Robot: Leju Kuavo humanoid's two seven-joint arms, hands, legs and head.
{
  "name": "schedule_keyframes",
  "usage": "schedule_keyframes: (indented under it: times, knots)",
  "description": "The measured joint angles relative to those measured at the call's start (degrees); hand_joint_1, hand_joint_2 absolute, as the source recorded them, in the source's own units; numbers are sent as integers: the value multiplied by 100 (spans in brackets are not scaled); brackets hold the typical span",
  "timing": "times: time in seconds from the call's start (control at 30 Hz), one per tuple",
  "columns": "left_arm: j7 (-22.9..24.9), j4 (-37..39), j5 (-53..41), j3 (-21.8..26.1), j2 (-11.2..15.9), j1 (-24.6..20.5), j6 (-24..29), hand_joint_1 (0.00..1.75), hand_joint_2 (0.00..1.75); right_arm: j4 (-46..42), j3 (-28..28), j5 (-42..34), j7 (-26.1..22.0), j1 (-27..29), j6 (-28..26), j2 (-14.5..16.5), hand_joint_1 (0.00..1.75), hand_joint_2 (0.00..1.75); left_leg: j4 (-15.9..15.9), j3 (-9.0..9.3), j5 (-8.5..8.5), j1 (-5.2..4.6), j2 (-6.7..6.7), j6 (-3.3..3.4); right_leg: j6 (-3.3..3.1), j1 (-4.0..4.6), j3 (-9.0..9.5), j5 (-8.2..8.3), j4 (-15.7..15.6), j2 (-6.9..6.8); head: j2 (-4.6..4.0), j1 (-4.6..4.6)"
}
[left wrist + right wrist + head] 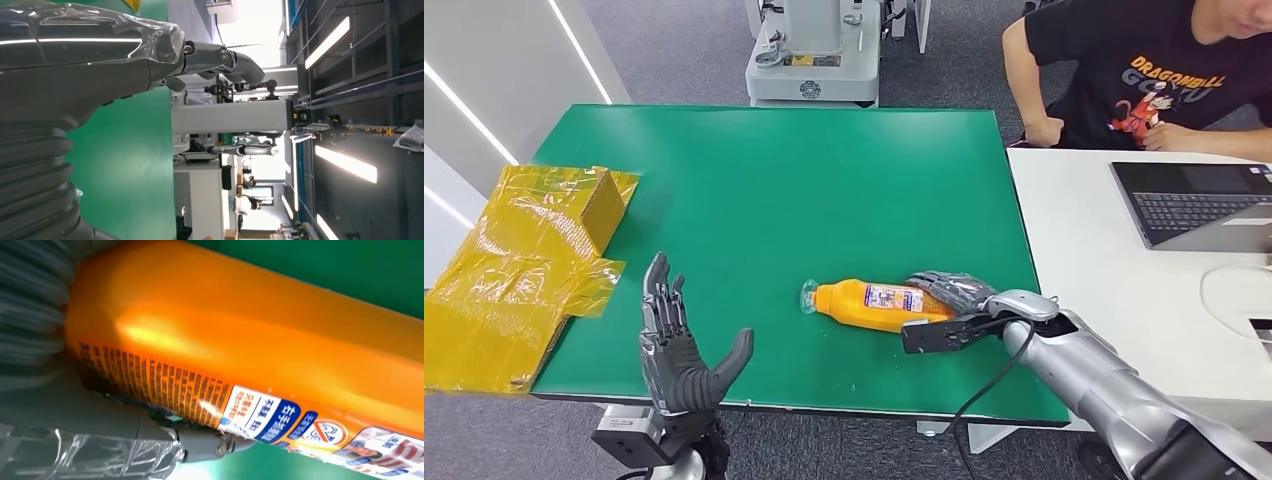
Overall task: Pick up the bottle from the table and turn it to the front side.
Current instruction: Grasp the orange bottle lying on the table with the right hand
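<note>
My right hand (944, 300) wraps the base end of the glossy orange plastic bottle (874, 303) lying on the green table (764, 180), cap pointing away from my palm; it looks light, stiff and slippery, so I'd grip mid-body.

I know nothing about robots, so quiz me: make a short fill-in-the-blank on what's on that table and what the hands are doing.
1. The orange bottle lies on its ____ on the green table.
2. The ____ hand is wrapped around the bottle's base end.
3. The left hand holds ____, fingers spread.
4. Crumpled ____ packaging sits at the table's left edge.

Missing words: side; right; nothing; yellow
</note>
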Motion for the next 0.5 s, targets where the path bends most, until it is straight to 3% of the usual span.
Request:
schedule_keyframes:
  times: [0.03,0.5]
  knots:
    - [0,-7,-1,0,3,4,4,0,175,32,1,8,1,9,-98,24,174,175,0,1,0,0,1,0,0,0,1,0,0,0,0,0]
    - [0,-34,-14,0,37,19,60,0,175,245,-8,89,-91,107,-855,248,175,175,3,8,1,-1,1,0,2,0,9,2,0,1,0,1]
